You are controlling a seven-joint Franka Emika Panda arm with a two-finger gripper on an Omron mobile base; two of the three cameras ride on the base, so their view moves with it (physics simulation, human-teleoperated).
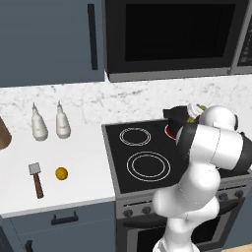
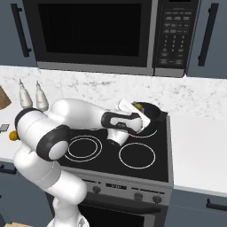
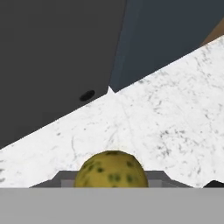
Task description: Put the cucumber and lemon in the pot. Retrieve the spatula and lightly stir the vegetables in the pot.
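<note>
The yellow-green, dark-spotted cucumber (image 3: 111, 171) sits end-on between my fingers, with my gripper (image 3: 111, 177) shut on it. Seen from the left base, the cucumber (image 1: 193, 117) hangs just above the black pot (image 1: 173, 115) on the stove's back right burner. From the right base, the cucumber (image 2: 138, 107) is at the pot's (image 2: 156, 114) left rim, beside my hand. The round orange-yellow lemon (image 1: 61, 173) lies on the white counter left of the stove. Just left of it lies the spatula (image 1: 36, 180) with its brown handle and grey head.
Two white bottles (image 1: 39, 125) (image 1: 62, 123) stand at the back of the left counter. The black cooktop (image 1: 142, 162) has ringed burners in front of the pot. A microwave (image 1: 172, 34) hangs low over the stove. White counter (image 2: 199, 150) runs to the stove's right.
</note>
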